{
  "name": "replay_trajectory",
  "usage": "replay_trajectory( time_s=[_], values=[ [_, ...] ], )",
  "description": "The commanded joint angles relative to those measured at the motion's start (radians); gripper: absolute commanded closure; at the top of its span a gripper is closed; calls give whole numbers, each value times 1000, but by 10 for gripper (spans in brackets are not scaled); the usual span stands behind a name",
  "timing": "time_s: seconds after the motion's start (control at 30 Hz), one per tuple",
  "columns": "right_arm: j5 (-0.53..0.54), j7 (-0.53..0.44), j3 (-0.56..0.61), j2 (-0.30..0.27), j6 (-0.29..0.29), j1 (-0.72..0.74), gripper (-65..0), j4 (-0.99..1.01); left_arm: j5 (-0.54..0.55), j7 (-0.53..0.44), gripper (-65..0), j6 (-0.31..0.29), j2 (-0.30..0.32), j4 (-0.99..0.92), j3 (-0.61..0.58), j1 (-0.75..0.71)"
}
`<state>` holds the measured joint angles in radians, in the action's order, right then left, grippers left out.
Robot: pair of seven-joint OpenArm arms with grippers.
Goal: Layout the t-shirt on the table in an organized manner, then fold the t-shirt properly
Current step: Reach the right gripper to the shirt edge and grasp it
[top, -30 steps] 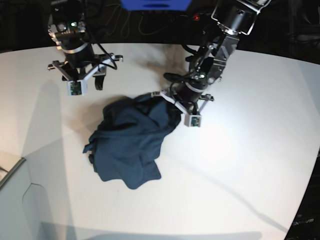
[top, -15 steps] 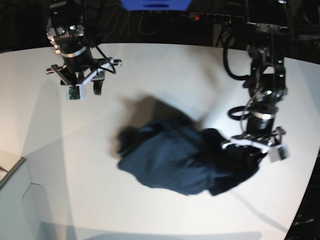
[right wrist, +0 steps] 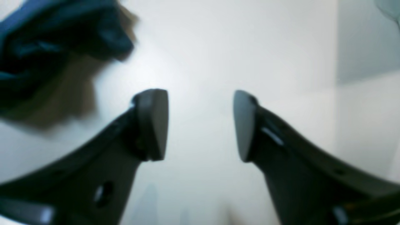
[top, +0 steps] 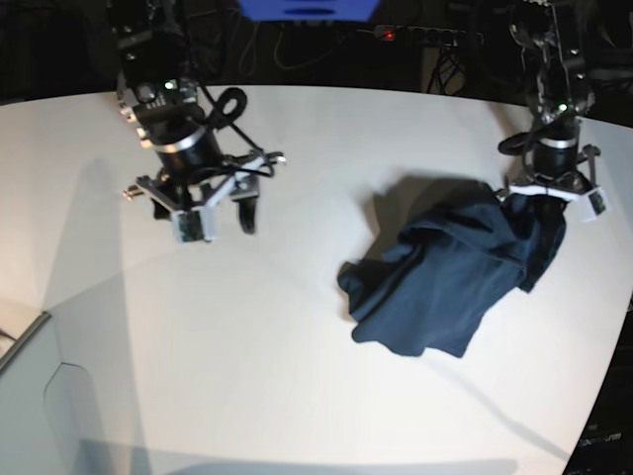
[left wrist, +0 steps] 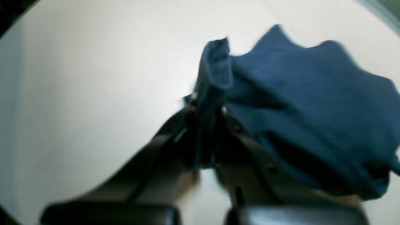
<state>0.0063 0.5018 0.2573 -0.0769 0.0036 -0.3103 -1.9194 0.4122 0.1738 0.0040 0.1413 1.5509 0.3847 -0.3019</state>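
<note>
**One edge pinched, the shirt hanging in a bunch at the table's side**

The left gripper (top: 550,194) is clamped on a fold of the navy t-shirt (top: 450,277). In the left wrist view its jaws are pressed together with a ridge of blue cloth (left wrist: 215,72) standing up between them. From that grip the rest of the garment trails down and across the white table (top: 297,376), crumpled, with its lower part resting on the surface and throwing a shadow beneath the raised part. Holding one edge high this way seems meant to let the weight of the cloth pull the folds out, so that the shirt can be laid down flat; which part of the shirt is pinched I cannot tell from the bunching.

The right gripper (top: 208,210) hangs over bare tabletop, well apart from the shirt, with its jaws spread and nothing between them. The right wrist view shows the two dark pads (right wrist: 154,125) separated over white surface, with a blurred edge of the blue cloth off in a corner. Empty and ready like this, it looks placed to reach in for a second point on the garment.

The layout step is judged barely begun: no sleeve, collar or hem can be read, and folding is some way off.
</note>
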Motion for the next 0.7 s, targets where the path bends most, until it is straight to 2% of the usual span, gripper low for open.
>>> replay_trajectory(
  time_s=[0.0, 0.17, 0.37, 0.67],
  values=[
    [5, -27, 29, 4, 2, 20, -373, -16, 3, -29, -1, -9, 7, 26, 10, -3],
    [5, -27, 201, -2, 3, 115, -413, 10, 3, -27, -1, -9, 8, 26, 18, -36],
    [5, -28, 377, 1, 3, 285, -423, 222, 3, -23, -1, -9, 2, 24, -6, -43],
    [5, -33, 555, 6, 3, 474, -423, 455, 3, -23, -1, -9, 4, 20, -20, -43]
  ],
)
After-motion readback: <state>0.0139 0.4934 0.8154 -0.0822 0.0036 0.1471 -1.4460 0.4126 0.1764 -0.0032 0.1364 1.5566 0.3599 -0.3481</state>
